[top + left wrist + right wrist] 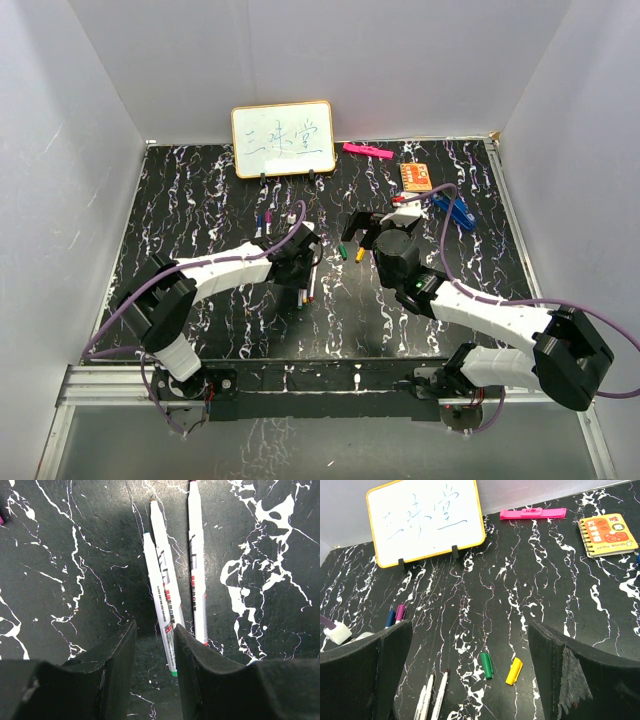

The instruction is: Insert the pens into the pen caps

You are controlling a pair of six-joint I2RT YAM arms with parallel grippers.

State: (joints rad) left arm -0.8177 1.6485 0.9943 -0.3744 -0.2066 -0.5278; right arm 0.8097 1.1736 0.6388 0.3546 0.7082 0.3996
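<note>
Where the pens lie: three pens (pixel 167 590) side by side mid-table, just ahead of the left gripper (pixel 155 626).
Hidden: near ends of two pens go under its fingers; far tip of the outer pen is cut off by the frame edge.
Left gripper: fingers a narrow gap apart, low over the pens; one pen runs into the gap, close against one finger; no squeeze on it visible.
Caps: green cap (pixel 486 665) and yellow cap (pixel 514 671) lie loose near each other, not touching, under the right gripper (pixel 470 625).
Right gripper: spread wide, holding nothing.
Hard to make out: blue and purple pieces (pixel 396 615) half behind a right-gripper finger; caps or capped pens, cannot tell.
Table (pixel 200 200): black, white veins.
Far edge: whiteboard (pixel 425 520) propped up, blue writing; pink bar (pixel 532 514); orange notebook (pixel 607 535).
Room: plain pale walls (pixel 100 100) on three sides.
</note>
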